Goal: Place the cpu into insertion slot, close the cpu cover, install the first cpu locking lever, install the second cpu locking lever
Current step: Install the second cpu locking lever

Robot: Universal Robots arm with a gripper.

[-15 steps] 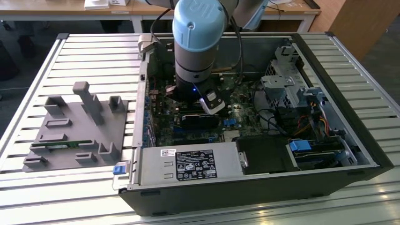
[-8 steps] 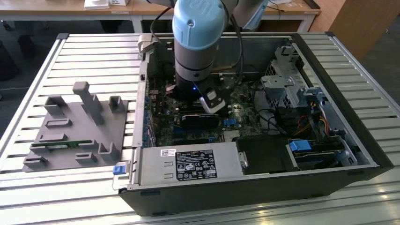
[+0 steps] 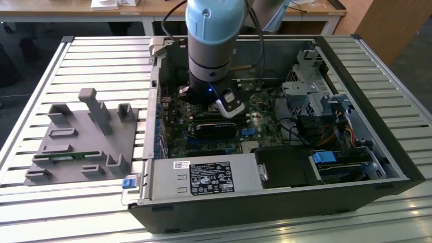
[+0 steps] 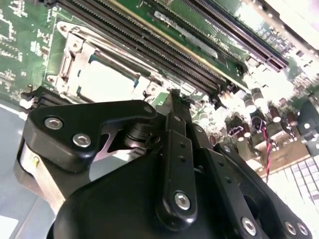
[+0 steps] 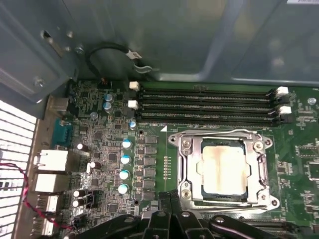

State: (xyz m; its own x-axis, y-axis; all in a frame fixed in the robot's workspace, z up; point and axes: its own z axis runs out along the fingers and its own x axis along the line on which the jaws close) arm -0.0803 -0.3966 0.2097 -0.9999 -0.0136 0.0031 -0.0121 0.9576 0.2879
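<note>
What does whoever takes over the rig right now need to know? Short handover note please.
Gripper: inside the open PC case, low over the green board just beside the socket; nothing seen held, fingers shut.
The cpu sits in the insertion slot, silver face up.
The cpu cover lies flat, framing the chip.
Done: cpu placed, cover appears closed.
Left: both locking levers; whether either is latched cannot be told.
</note>
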